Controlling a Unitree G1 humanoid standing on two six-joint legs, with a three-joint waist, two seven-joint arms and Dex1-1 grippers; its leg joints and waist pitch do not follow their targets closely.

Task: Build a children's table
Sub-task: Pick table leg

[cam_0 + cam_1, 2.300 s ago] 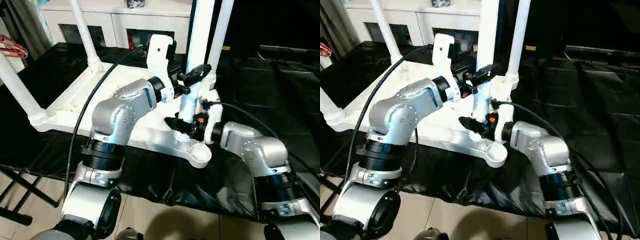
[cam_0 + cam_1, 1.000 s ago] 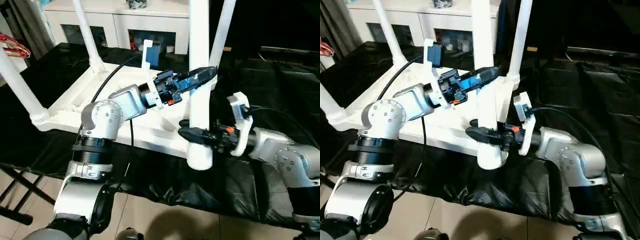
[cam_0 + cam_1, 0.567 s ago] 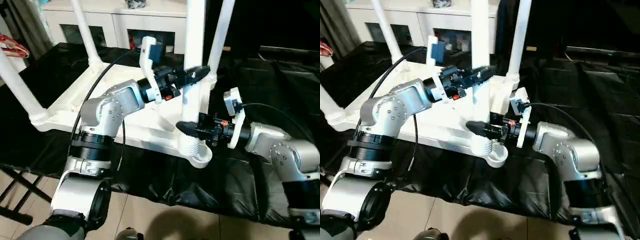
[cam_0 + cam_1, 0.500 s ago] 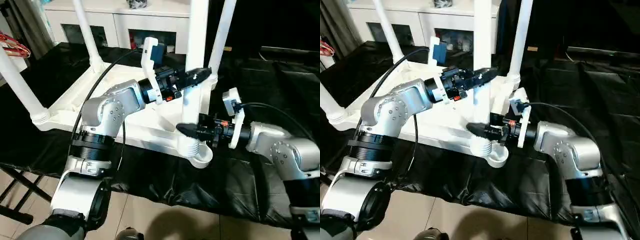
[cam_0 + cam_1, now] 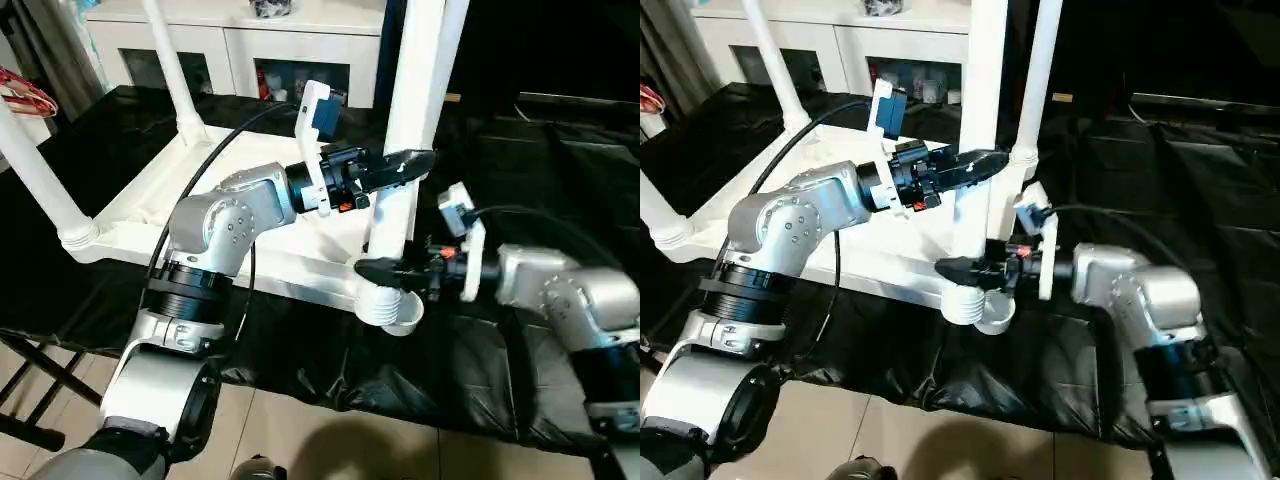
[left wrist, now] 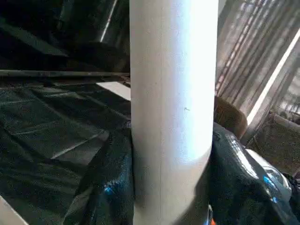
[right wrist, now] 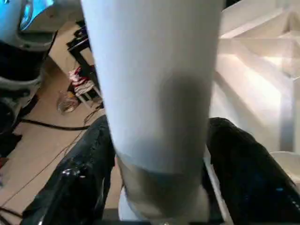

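Note:
The children's table lies upside down, its white top (image 5: 140, 200) on the black sheet. Three legs stand in corner sockets: far left (image 5: 170, 60), near left (image 5: 35, 165) and far right (image 5: 445, 50). The fourth leg (image 5: 410, 110) stands almost upright, leaning a little, with its lower end at the near right socket (image 5: 403, 318). My left gripper (image 5: 405, 165) is shut on this leg at mid height, fingers (image 6: 108, 187) pressed on both sides. My right gripper (image 5: 385, 270) is shut on the leg's lower end, with fingers (image 7: 89, 178) lying against both sides.
A white cabinet with glass doors (image 5: 230, 40) stands behind the big black-sheeted table (image 5: 530, 150). Red hangers (image 5: 25, 95) show at the left edge. A black folding frame (image 5: 40, 380) stands on the tiled floor by the table's near left edge.
The held leg moved sideways, so its lower end now meets the near right socket. My left gripper has swung right with the leg. My right gripper stays low on it.

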